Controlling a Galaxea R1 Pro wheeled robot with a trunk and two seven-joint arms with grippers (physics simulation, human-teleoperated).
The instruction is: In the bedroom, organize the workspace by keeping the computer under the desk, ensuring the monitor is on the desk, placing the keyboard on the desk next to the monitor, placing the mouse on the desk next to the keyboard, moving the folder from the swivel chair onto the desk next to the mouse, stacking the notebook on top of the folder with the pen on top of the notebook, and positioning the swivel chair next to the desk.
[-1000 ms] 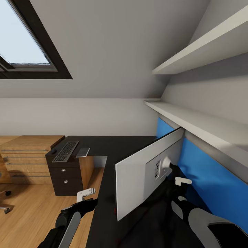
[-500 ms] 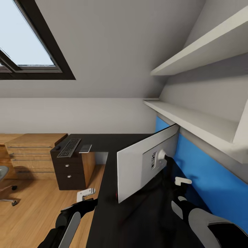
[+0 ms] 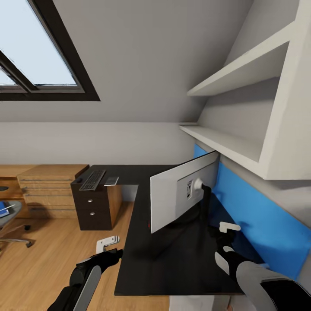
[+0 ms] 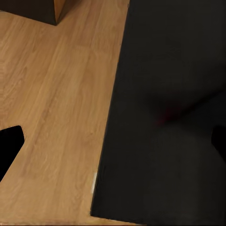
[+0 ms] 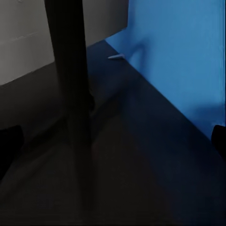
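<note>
The monitor (image 3: pixel 181 194) stands on the black desk (image 3: pixel 172 263) with its pale back toward me; its dark stem (image 5: pixel 70 70) rises close in the right wrist view. On the desk's far wing lie the keyboard (image 3: pixel 93 179), the mouse (image 3: pixel 78 180) and the grey notebook (image 3: pixel 111 181). The swivel chair (image 3: pixel 13 216) is at the left edge with the blue folder (image 3: pixel 3 208) on its seat. A thin white pen (image 5: pixel 116 57) lies on the folder. My left gripper (image 3: pixel 107 244) is open over the desk's front edge. My right gripper (image 3: pixel 229 226) is open behind the monitor.
A black drawer unit (image 3: pixel 93 209) stands under the far wing, with a wooden dresser (image 3: pixel 47 190) beside it. A blue wall panel (image 3: pixel 255 216) and white shelves (image 3: pixel 233 82) run along the right. A skylight (image 3: pixel 34 56) is at upper left. Wooden floor (image 3: pixel 43 268) lies left of the desk.
The whole picture has shifted: the camera moved back, so the desk's near edge and the swivel chair with the folder came into view. Both arms keep their pose.
</note>
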